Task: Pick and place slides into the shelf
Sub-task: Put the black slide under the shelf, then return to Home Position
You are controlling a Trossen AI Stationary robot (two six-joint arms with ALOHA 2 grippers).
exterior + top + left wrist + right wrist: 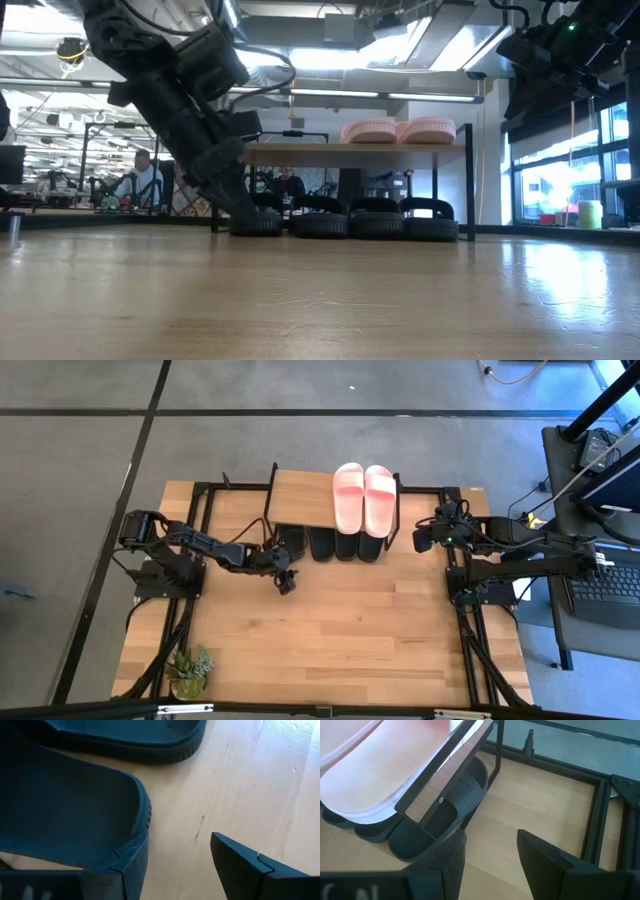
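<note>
Two grippers, both with jaws apart and holding nothing. Left gripper: low at the leftmost black slide, one finger against its edge. Right gripper: waiting beside the shelf. Pink pair: on top board. Four black slides: in a row beneath. Placement apparently near complete; leftmost slide perhaps wants final seating.

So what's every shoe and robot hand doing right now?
Pink slides: side by side on top of the shelf.
Black slides: four in a row under it.
Left gripper: open, beside the leftmost black slide.
Right gripper: open, empty, beside the shelf.
</note>
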